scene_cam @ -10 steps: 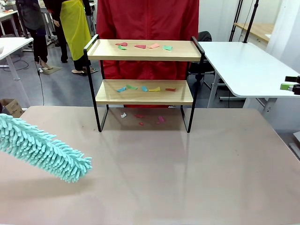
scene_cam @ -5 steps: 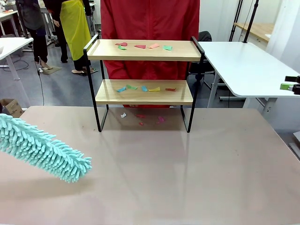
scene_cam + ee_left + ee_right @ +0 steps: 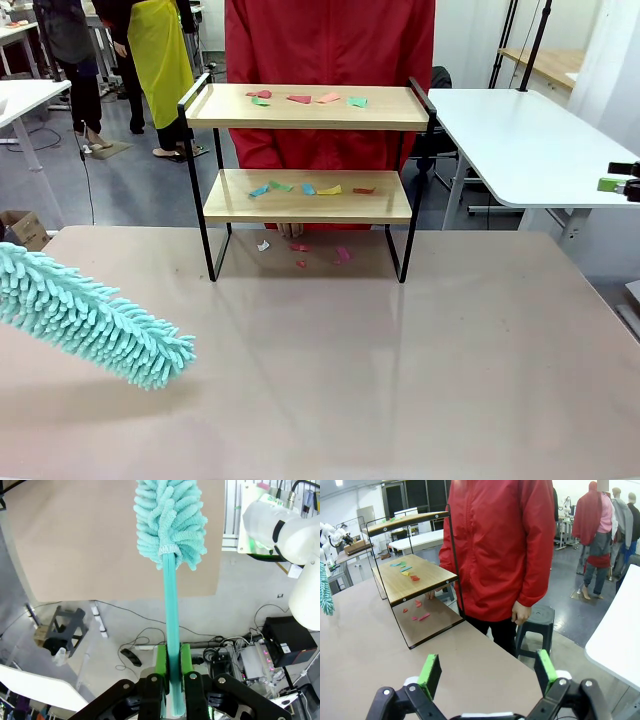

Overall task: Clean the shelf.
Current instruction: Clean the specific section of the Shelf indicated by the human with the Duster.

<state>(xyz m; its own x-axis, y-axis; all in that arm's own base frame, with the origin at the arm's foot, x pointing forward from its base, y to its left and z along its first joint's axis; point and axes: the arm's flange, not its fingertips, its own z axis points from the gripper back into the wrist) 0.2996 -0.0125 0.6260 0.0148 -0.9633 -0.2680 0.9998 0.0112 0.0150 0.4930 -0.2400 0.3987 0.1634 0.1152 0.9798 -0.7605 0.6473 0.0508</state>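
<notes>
From across the table, the fluffy teal duster runs off the left edge, so its far end is cut off. Its tip hangs just above the beige table. Seen from the left wrist, the left gripper is clamped on the duster's teal handle, and the handle's lower end shows below the green pads.

A person in a red jacket stands behind the shelf, with the lower body hidden by its boards. One hand rests at the table edge by the shelf's foot, and only its fingertips can be made out.

The shelf stands at the middle of the table's far edge. It has two light wooden boards in a thin black frame with raised side rails. Small coloured paper scraps lie on the top board, on the lower board and on the table beneath. Their exact shapes are too small to tell.

The duster's tip is well apart from the shelf, nearer the robot and off to its left. The right gripper gapes wide with nothing between its pads, and the shelf stands well beyond it, off to the left in its wrist view.
</notes>
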